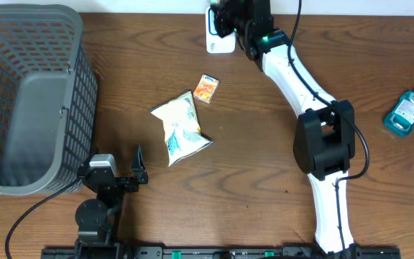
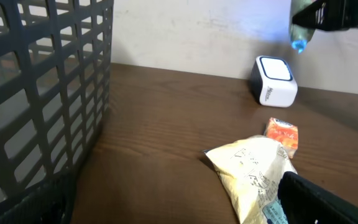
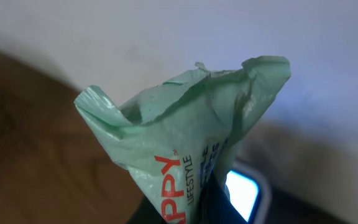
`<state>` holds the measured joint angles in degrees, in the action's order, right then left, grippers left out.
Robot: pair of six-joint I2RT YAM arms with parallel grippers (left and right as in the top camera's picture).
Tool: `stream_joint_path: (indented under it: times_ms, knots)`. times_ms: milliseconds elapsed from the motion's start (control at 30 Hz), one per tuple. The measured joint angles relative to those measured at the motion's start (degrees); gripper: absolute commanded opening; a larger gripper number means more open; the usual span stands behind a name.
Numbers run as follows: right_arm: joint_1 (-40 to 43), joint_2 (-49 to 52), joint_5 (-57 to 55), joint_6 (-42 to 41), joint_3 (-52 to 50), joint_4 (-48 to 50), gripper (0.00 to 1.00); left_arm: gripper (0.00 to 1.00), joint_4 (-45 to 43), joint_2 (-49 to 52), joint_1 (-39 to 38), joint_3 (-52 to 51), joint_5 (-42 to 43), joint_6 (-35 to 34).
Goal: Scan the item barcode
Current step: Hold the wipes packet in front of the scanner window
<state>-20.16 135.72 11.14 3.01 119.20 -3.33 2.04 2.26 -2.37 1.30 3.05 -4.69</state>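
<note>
Overhead, nearest to the robot base, the left gripper [image 1: 136, 173] is held well above the front of the table [image 1: 264, 144] with its fingers spread wide and nothing between them. A little further lies a pale snack bag [image 1: 180, 129], and beyond it a small orange packet [image 1: 206, 88]. Both are apart from each other and from either arm. A grey basket [image 1: 27, 93] stands at the left side, and a blue bottle [image 1: 408, 109] sits far to the right.

At the far edge, the right gripper [image 1: 223, 20] hangs just over the white scanner [image 1: 220, 43]. The right wrist view shows its fingers pressed together on the lower part of a green packet [image 3: 185, 130]. The crumpled top of the packet stands up, and the lit window of the scanner glows just behind it.

The step in hand seems to be the scan itself: the item is lifted and presented at the reader. I cannot tell where the barcode is printed. The next move probably calls for turning the wrist until that code faces the window, then holding the packet steady and close to it.
</note>
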Motion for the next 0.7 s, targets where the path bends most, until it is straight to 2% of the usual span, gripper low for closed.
stream_joint_path:
  times_ms: [500, 633, 700]
  knots:
    - [-0.7, 3.6, -6.1, -0.1, 0.0, 2.5, 0.01, 0.98, 0.0, 0.0, 0.0, 0.0, 0.0, 0.0]
    - [-1.6, 4.1, -9.5, -0.5, 0.0, 1.0, 0.01, 0.98, 0.0, 0.0, 0.0, 0.0, 0.0, 0.0]
    - [-2.0, 4.1, -11.7, -2.1, 0.4, -2.9, 0.01, 0.98, 0.0, 0.0, 0.0, 0.0, 0.0, 0.0]
